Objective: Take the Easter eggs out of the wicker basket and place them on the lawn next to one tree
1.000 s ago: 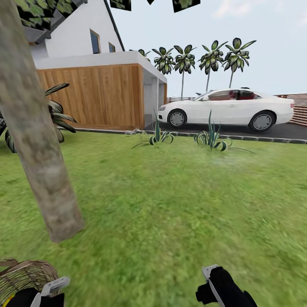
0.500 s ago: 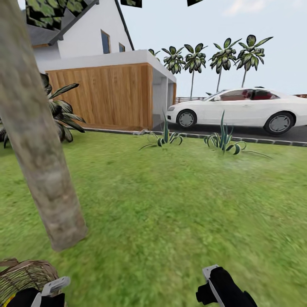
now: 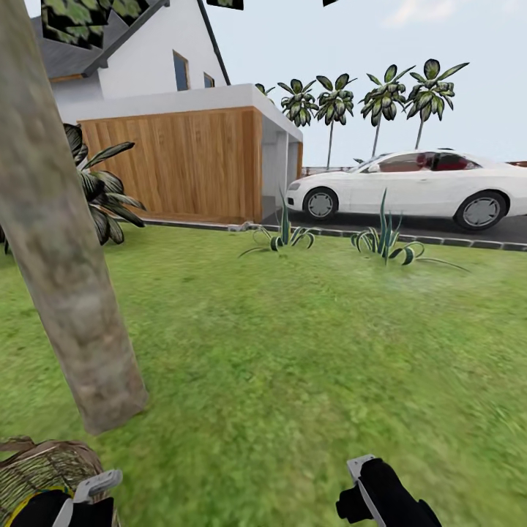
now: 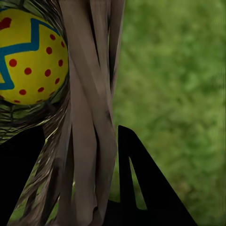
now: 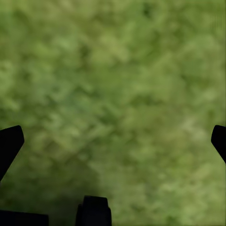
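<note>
We take the white car [image 3: 410,187] as our landmark: it stands side-on upon a dark driveway [image 3: 512,230], its nose turned toward the open carport. Behind its roof we see a row of slim palms [image 3: 380,99] against a pale sky. In front of it, past a grey kerb [image 3: 439,242], two spiky striped plants [image 3: 384,238] grow. Far off to the left of the car a larger broad-leaved shrub [image 3: 102,194] spreads.

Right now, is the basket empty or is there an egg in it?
Not empty. In the left wrist view one Easter egg sits inside the wicker basket. Whether more eggs are inside, I cannot tell.
</note>
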Robot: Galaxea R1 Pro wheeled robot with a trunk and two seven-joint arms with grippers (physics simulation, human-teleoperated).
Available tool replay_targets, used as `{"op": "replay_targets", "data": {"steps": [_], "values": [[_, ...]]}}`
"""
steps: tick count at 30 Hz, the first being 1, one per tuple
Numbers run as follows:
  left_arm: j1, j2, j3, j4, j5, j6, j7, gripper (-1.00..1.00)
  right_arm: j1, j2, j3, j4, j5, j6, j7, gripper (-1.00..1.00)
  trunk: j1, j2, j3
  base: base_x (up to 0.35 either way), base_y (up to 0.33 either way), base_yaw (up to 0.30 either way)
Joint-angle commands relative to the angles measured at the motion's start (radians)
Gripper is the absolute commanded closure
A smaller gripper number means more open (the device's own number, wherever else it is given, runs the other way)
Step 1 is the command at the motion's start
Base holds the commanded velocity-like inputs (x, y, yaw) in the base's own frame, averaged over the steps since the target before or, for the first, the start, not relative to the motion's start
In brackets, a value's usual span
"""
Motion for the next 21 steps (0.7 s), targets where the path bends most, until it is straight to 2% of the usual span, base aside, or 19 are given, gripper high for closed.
{"op": "replay_targets", "data": {"steps": [1, 6, 21], "values": [[-0.001, -0.001, 0.001, -0.001, -0.014, 0.005, -0.005, 1.0, 0.0, -0.001, 0.004, -0.001, 0.011, 0.005, 0.008, -1.0, 0.004, -0.008, -0.004, 0.0, 0.0, 0.0], [-0.001, 0.0, 0.002, -0.001, -0.014, 0.005, -0.005, 1.0, -0.001, 0.016, 0.004, 0.009, 0.013, 0.004, 0.006, -1.0, 0.023, -0.043, -0.02, 0.0, 0.0, 0.0], [-0.001, -0.002, 0.001, 0.0, -0.016, 0.006, -0.005, 1.0, -0.001, 0.017, 0.003, 0.025, 0.014, 0.003, 0.005, -1.0, 0.08, -0.148, -0.067, 0.0, 0.0, 0.0]]}}
